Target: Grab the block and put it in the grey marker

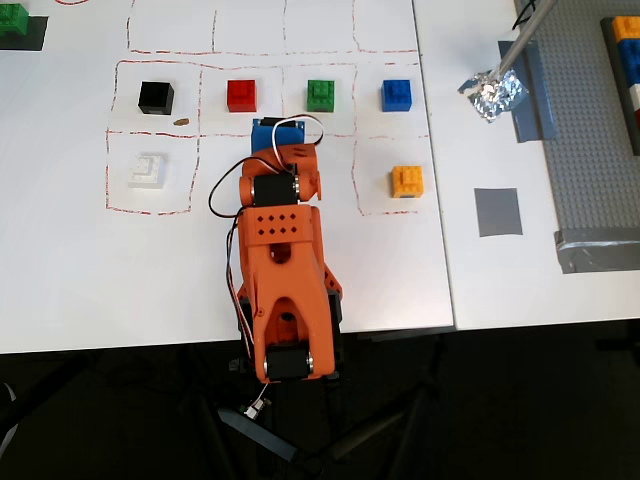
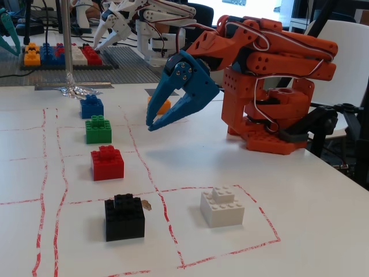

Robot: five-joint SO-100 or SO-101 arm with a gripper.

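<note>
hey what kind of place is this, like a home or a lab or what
Probably a robotics lab or workshop. An orange arm stands on a white table marked with a red grid holding toy bricks such as the green block, and more robot arms stand behind it.

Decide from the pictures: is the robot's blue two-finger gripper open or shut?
Shut: in the fixed view the blue two-finger gripper shows no gap between its fingertips, holding nothing.

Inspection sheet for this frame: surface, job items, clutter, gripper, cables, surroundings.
Surface: white table with red dashed grid cells.
Job's things: green block sits in its cell, untouched; grey marker is bare.
Clutter: black block, red block, blue block, orange block, white block, foil piece.
Gripper: gripper shut, empty, above the table.
Cables: wires loop along the arm.
Surroundings: grey studded baseplate; another white arm behind.
</note>
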